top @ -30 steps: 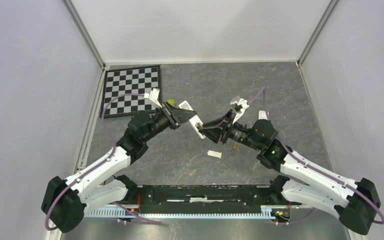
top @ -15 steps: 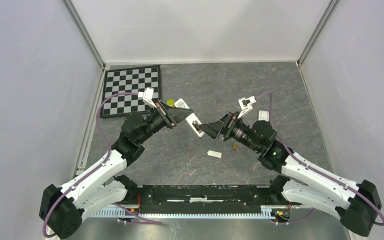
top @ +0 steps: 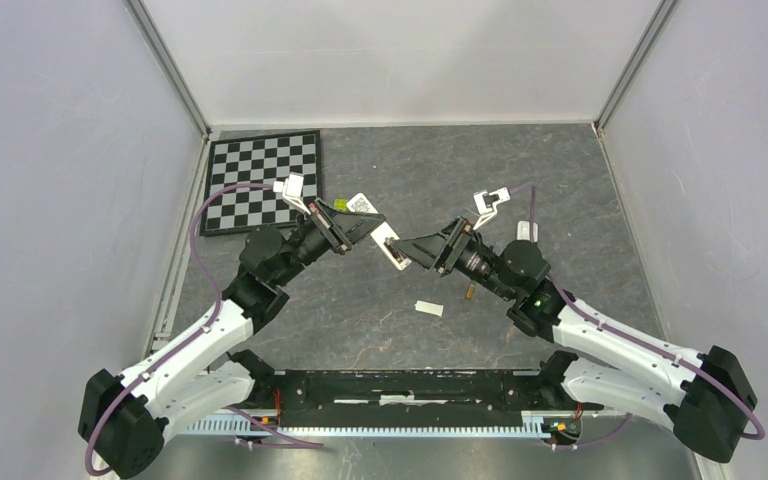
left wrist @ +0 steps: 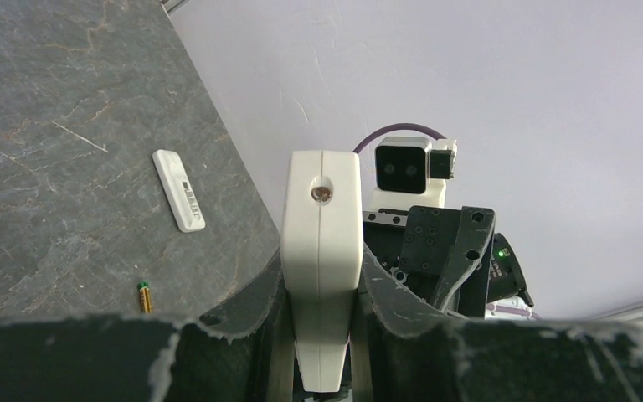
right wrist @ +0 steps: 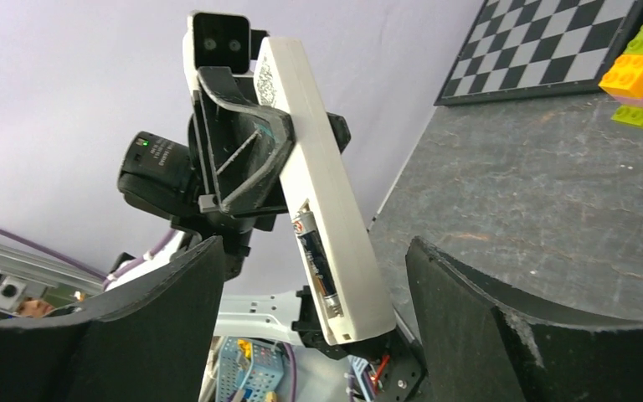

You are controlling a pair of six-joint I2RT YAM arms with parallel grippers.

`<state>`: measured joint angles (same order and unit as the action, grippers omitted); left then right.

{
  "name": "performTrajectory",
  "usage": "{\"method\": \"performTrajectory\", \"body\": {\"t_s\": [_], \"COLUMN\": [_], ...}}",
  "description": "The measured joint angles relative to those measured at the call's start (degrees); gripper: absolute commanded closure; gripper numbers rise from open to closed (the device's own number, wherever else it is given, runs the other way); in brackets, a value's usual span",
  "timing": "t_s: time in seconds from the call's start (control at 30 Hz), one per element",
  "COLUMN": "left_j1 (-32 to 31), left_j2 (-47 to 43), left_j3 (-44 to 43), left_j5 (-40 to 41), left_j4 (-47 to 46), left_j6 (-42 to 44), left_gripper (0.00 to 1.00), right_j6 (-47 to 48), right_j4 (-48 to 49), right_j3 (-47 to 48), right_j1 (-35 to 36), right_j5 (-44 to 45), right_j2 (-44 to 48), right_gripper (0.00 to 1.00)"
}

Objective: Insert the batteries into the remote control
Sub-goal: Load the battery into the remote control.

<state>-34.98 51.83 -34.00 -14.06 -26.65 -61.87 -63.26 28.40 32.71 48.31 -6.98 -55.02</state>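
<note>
- Left gripper [top: 360,230]: my fingers are pinched on the long sides of the white plastic bar-shaped remote control [right wrist: 335,209]. They hold it tilted in the air above the middle of the bench [top: 360,320], its open battery bay facing up.
- My right gripper [top: 412,248] has its fingers spread wide, one on each side of the remote's lower end, touching nothing.
- One slim dark battery with a metal cap [right wrist: 313,260] lies lengthwise in the open bay.
- A second slim battery with a gold end [top: 469,292] lies on the bench under my right wrist, right of the middle.
- A small flat white plastic cover [top: 428,308] lies near it, toward the near edge.
- A black-and-white chequered board [top: 263,180] lies in the far left corner.
- A block of orange, pink and yellow-green toy bricks [right wrist: 640,71] sits by the board's right edge.
</note>
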Motion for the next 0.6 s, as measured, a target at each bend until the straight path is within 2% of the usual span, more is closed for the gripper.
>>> {"method": "performTrajectory", "body": {"t_s": [0.27, 0.6], "left_j1": [0.04, 0.04], "left_j2": [-0.35, -0.37], "left_j3": [0.24, 0.55], "left_j5": [-0.02, -0.59], "left_j4": [-1.05, -3.02], "left_j6": [-0.04, -0.13], "left_gripper": [0.98, 0.98], "right_j6": [-1.44, -1.90], "right_j4": [2.67, 4.35], "right_j3": [-0.59, -1.16], "right_j1": [0.02, 0.00], "right_j5": [-0.04, -0.70], "right_j2": [-0.50, -2.16], "right_gripper": [0.45, 0.57]}}
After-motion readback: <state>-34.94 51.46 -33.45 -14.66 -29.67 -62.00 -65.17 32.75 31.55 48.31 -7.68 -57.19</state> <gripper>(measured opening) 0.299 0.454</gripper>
